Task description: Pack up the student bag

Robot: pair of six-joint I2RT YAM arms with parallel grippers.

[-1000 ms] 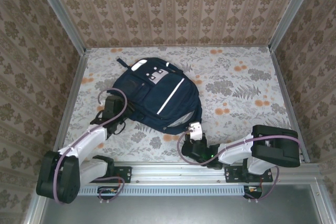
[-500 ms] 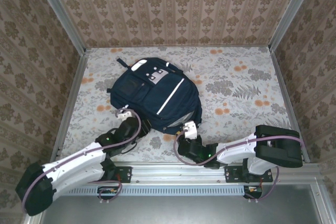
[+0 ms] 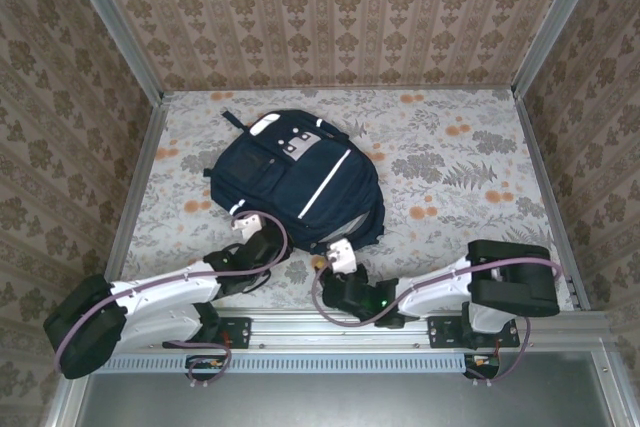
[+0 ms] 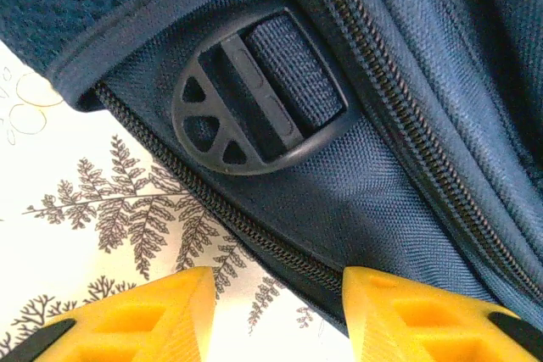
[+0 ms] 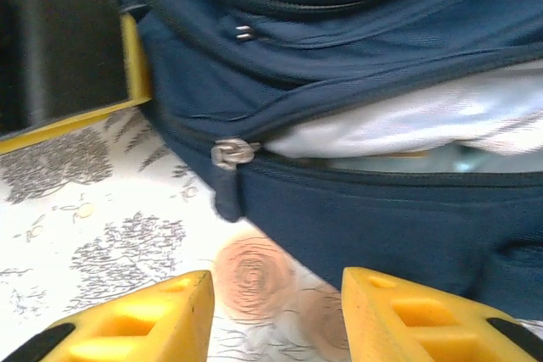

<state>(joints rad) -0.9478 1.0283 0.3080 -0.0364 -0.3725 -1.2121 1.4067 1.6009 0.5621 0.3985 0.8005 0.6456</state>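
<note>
At the bottom edge of the left wrist view, the left gripper [image 4: 273, 311] has its two yellow fingers [image 4: 161, 315] spread, with nothing pinched. The fern-printed table [image 4: 102, 209] and the edge of the student bag [image 4: 407, 82] show in the gap. Just beyond the tips a closed zipper [image 4: 212, 199] runs diagonally along the bag's edge. Past it, in the upper middle, a black strap buckle [image 4: 254, 95] is threaded with navy webbing.

In the right wrist view, the right gripper [image 5: 276, 315] sits at the bottom edge, its jaws also apart and empty over an orange flower print. Farther in, left of centre, a metal zipper pull [image 5: 231, 153] marks the end of a partly open zip. To its right, white contents [image 5: 424, 120] show through the gap. A black block with a yellow edge [image 5: 68, 48] sits in the upper left, beside the bag.

From above, both arm bases stand on the metal rail [image 3: 330, 327] at the bottom of the frame. Both wrists reach to the bag's near edge, the left at its lower left and the right at its lower right. The bag lies flat on the table, left of centre. Its white stripe [image 3: 330, 184] runs diagonally, and its grey-white patch [image 3: 297, 145] is at the far end. Patterned walls [image 3: 340, 7] close the top of the frame.
</note>
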